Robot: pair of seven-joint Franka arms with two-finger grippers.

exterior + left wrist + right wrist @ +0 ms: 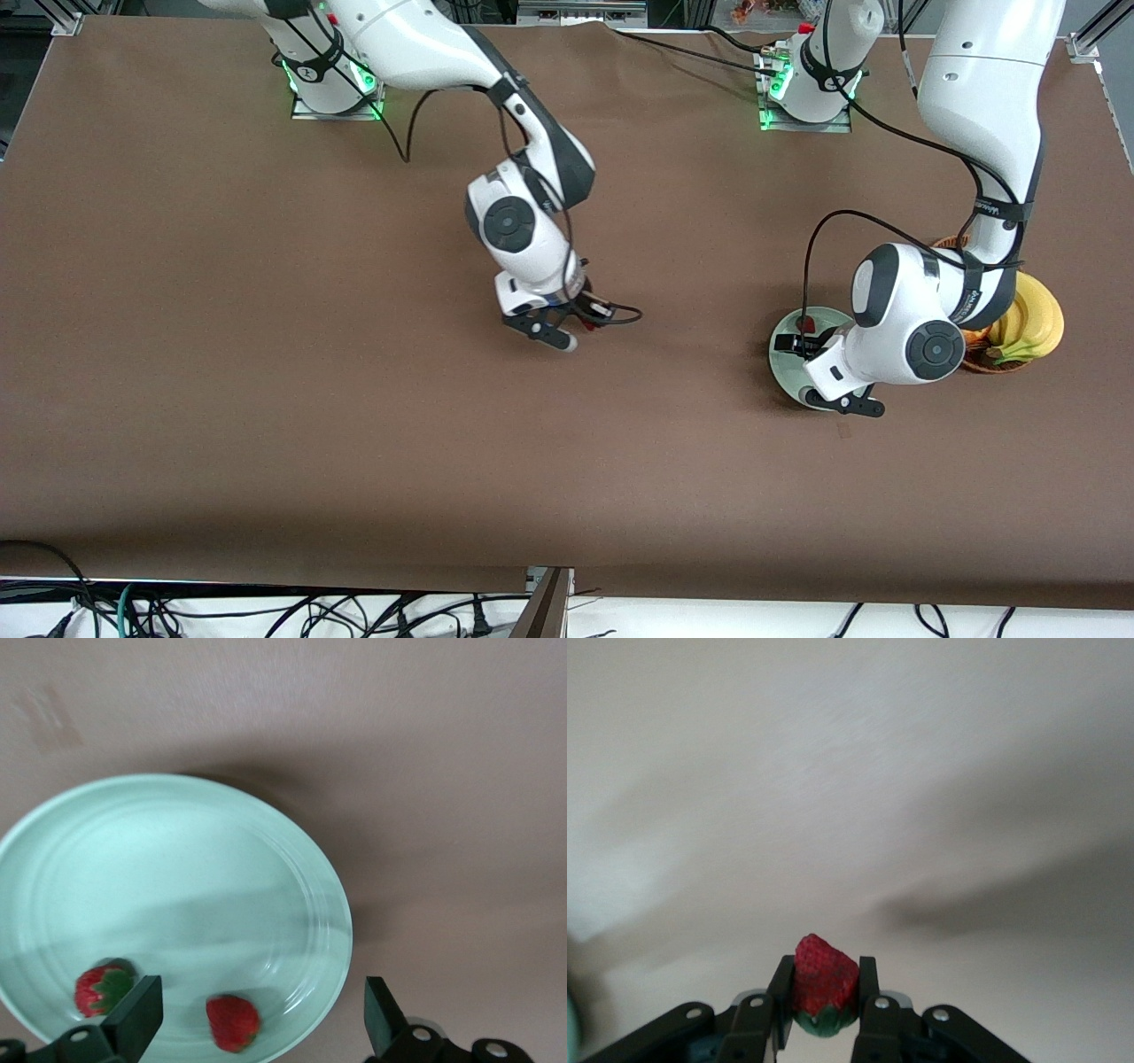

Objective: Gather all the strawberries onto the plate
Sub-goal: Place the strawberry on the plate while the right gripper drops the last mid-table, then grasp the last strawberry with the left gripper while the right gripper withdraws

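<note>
Plate, mint-green, beside basket: two strawberries delivered; left gripper above it, jaws spread in release. Third strawberry pinched in right gripper jaws over bare mid-surface, evidently bound for plate.

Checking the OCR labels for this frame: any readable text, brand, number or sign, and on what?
Nothing can be read for certain.
Left arm: small white lettering on the dark band by its cable clip, too small to read.
Right arm: faint mark on the dark link, too small to read.
Plate, strawberries, table, bananas: no text.
Right gripper, shut on a strawberry: no label showing.
</note>
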